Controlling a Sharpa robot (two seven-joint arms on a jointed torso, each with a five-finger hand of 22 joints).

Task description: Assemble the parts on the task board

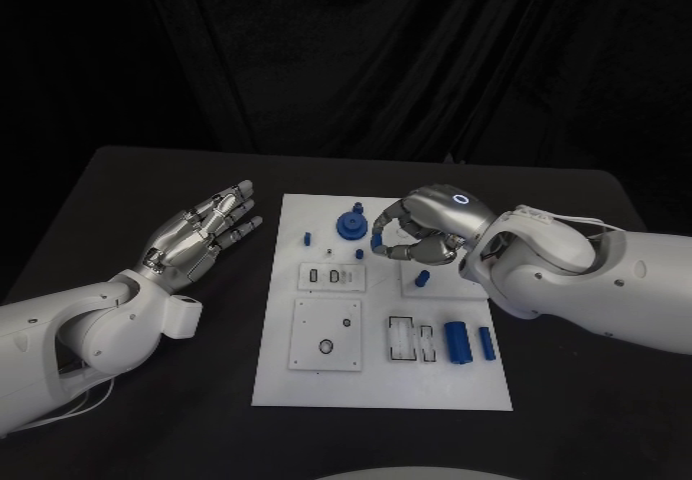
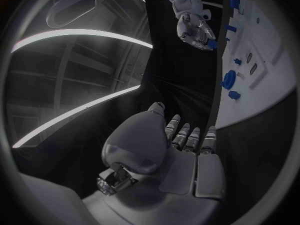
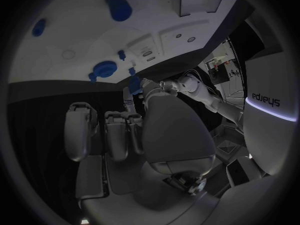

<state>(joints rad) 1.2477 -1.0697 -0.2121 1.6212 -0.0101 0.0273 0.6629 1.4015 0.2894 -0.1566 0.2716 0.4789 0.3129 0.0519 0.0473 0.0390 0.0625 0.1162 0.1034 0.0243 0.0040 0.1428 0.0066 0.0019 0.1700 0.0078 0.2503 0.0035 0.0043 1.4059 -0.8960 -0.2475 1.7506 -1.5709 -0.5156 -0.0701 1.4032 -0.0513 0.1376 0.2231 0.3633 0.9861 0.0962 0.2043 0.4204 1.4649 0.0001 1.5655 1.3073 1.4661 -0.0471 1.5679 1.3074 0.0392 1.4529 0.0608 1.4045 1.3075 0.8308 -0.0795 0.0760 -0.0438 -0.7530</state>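
Where table point(image 1: 144, 190) is black | white task board point(image 1: 433, 385) centred | backdrop prob. dark cloth point(image 1: 361, 70)

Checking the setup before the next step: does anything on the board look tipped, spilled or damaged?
Nothing stands out. The task board lies flat, all but one of its blue parts rest on it, the left hand is beside it, and the right hand is curled above its far end.

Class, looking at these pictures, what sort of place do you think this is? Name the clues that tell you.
Probably a robotics lab or test bench: a black table backed by dark curtains, a white task board with small blue parts, and two white robot arms.
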